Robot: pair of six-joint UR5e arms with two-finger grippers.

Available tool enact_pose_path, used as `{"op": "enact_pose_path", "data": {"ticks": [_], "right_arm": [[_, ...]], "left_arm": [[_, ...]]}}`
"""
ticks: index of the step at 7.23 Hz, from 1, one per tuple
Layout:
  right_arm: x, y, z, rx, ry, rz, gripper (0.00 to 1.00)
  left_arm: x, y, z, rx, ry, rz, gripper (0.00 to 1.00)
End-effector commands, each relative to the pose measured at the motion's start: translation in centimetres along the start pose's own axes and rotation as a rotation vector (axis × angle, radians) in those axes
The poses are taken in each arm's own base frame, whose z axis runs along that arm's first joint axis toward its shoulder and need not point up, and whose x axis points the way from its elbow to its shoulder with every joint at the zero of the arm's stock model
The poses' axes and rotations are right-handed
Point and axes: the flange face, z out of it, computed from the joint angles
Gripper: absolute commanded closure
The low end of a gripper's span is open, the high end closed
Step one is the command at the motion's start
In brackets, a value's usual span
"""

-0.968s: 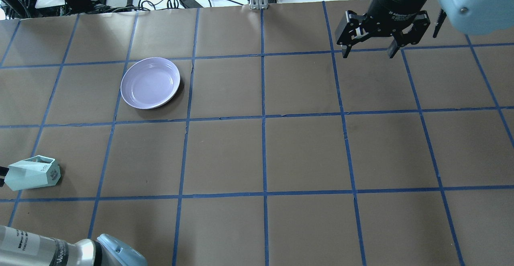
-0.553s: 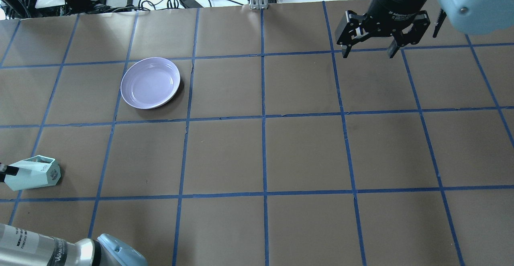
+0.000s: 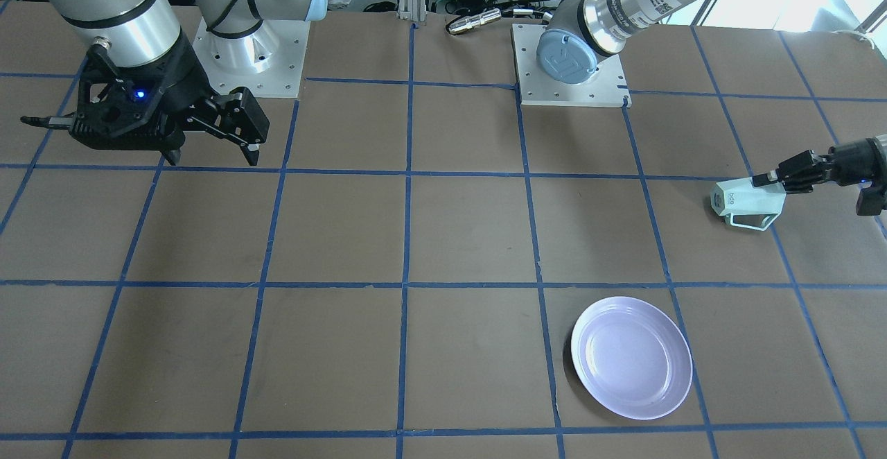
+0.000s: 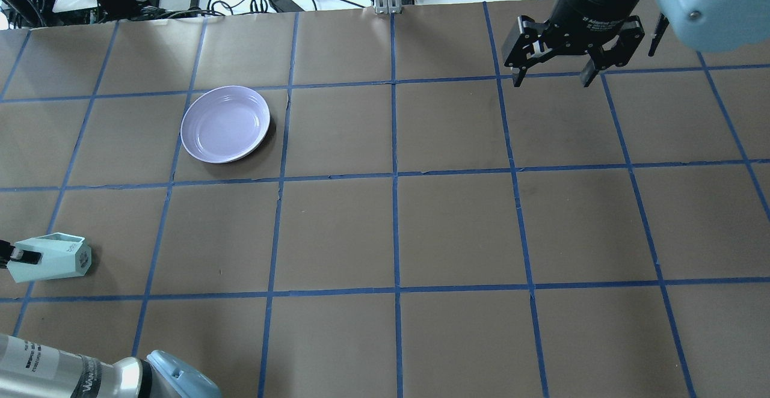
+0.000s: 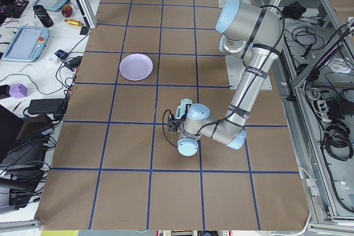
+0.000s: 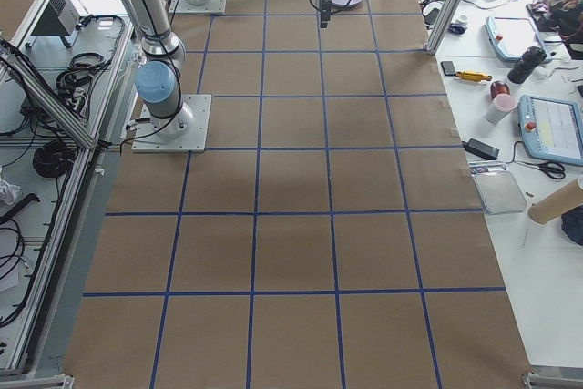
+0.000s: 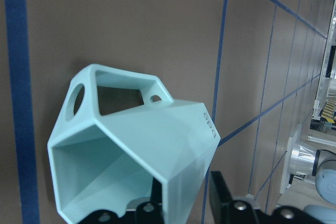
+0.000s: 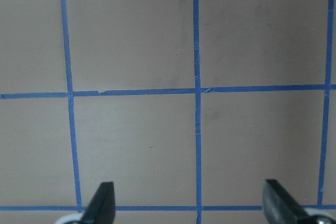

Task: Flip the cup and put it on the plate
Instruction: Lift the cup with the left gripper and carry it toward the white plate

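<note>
Left pincer [image 3: 766, 180] advanced, closing on cup [image 3: 741, 201] wall | right pincer [image 4: 552, 81] spread, unmoved | plate [image 4: 225, 124] unmoved

Pale mint faceted cup [image 4: 51, 258] on its side near left edge of desk [image 4: 421, 229], mouth toward my left claw [image 7: 181, 203], one wall between its fingers, lettered base toward desk centre, handle on far side. Lavender plate [image 4: 225, 123] round, shallow, flat on desk, well apart from cup.
</note>
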Motion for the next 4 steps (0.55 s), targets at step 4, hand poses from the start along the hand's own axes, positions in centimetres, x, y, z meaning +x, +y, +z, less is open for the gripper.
{"op": "enact_pose_path", "data": {"ticks": [4], "right_arm": [[0.0,0.0,0.0,0.000,0.000,0.000,0.00]], "left_arm": [[5.9,-1.4,-1.4,0.009,-0.056,0.055,1.00]]}}
